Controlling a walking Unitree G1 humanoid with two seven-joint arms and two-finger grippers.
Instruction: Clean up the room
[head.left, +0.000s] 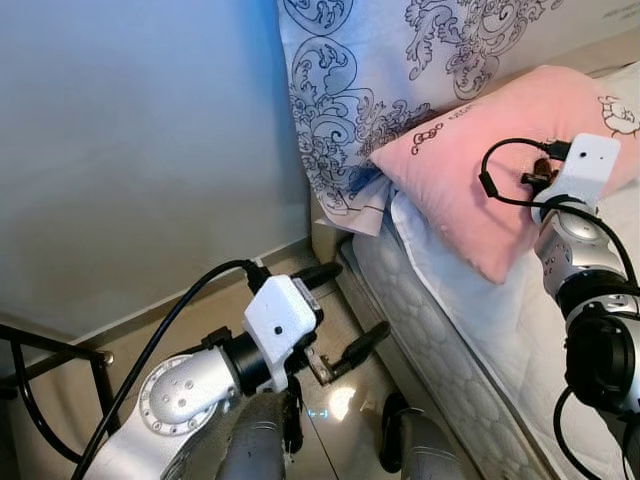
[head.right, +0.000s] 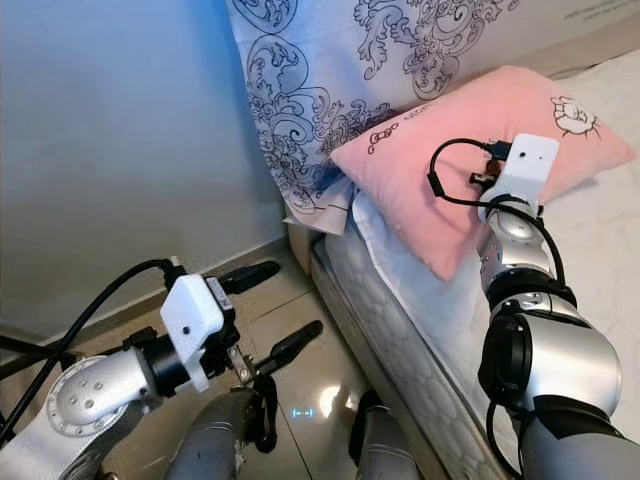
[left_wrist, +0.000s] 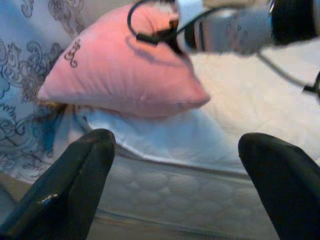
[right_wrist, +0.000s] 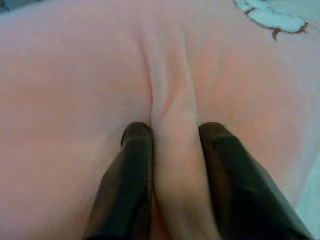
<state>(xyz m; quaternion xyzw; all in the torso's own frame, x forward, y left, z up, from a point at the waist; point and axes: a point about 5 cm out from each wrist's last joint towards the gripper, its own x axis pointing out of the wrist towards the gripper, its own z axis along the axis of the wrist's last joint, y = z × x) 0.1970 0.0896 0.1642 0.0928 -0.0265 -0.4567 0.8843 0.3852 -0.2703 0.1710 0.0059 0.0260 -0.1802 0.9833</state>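
Right gripper (right_wrist: 172, 150) has its two black fingers pinched on a raised fold of the soft pink pillow (head.left: 480, 170), which lies on the white quilted mattress (head.left: 470, 370), leaning against the white cloth with dark floral print (head.left: 380, 90) at the head of the bed. Left gripper (head.left: 340, 315) hangs over the glossy tile floor (head.left: 340, 400) beside the bed, fingers spread wide, holding nothing.

Home bedroom: bed with quilted mattress (head.left: 440, 330), pink pillow (head.left: 480, 160), patterned cloth (head.left: 380, 70), tiled floor (head.left: 340, 390).
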